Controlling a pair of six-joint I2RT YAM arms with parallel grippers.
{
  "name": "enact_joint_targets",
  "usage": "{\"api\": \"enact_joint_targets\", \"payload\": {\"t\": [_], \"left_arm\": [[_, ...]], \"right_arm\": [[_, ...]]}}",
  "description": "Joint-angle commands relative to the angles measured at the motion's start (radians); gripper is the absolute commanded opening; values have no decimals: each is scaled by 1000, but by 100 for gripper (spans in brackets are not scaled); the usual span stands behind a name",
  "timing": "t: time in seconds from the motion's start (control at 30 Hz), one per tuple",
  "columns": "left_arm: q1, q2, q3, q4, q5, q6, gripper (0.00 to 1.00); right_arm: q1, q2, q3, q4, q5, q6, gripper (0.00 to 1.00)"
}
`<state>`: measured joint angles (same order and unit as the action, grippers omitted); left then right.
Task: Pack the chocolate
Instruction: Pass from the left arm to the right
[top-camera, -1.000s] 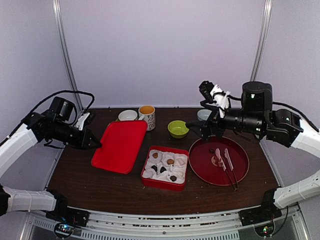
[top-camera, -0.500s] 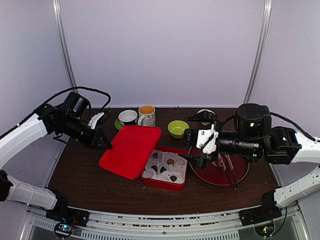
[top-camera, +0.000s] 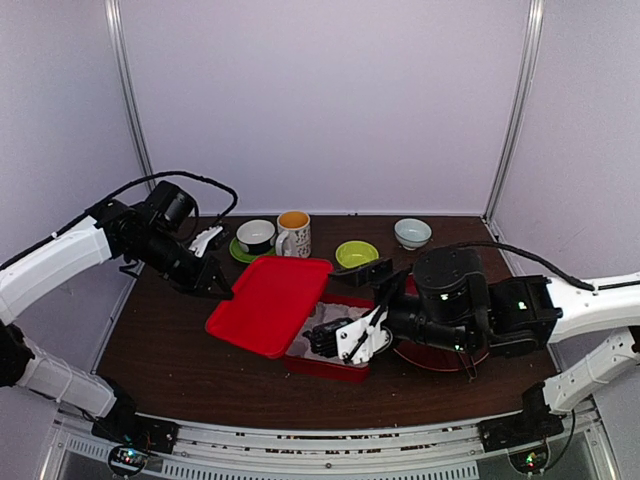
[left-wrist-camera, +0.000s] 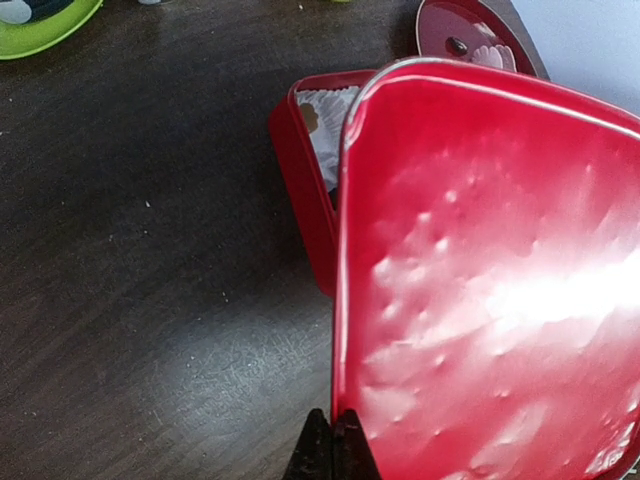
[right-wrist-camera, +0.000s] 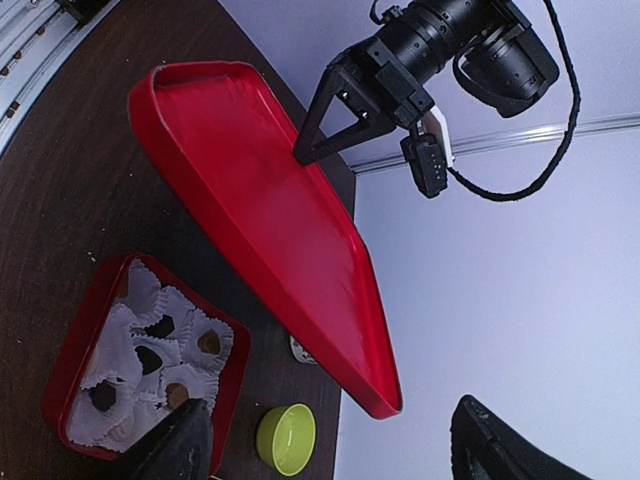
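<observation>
Your left gripper (top-camera: 218, 287), jaws clamped on the red lid (top-camera: 270, 300) at its edge, has swung it towards the box (right-wrist-camera: 75, 350); your right gripper (top-camera: 347, 338), jaws apart, has dropped above the box; the chocolate (right-wrist-camera: 150, 355) sits inside in paper cups (right-wrist-camera: 135, 300), and looks nearly ready for closing.

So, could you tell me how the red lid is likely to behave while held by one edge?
The red lid looks stiff: pinched at one edge by the left end effector, it shows no sag. Its glossy surface may be slippery, so it could pivot or slip.
</observation>
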<state>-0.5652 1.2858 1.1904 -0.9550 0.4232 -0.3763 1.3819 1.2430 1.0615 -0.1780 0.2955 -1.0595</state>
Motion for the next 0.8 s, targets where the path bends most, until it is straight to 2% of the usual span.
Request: {"api": "enact_joint_targets", "payload": {"t": [0.0,0.37,0.5,0.77], "left_arm": [[-17,25,51,10,12,-6,0],[-45,47,74,10,7,-11,0],[-44,44,72,10,5,-15,0],[-44,43,72,12,8,-19,0]], "right_arm": [[17,54,26,55,90,-73,79],[63,134,-12,178,193,-189,51],[72,140,-12,176,191,-197,37],[85,167,-15,167,207,-220,23]]}}
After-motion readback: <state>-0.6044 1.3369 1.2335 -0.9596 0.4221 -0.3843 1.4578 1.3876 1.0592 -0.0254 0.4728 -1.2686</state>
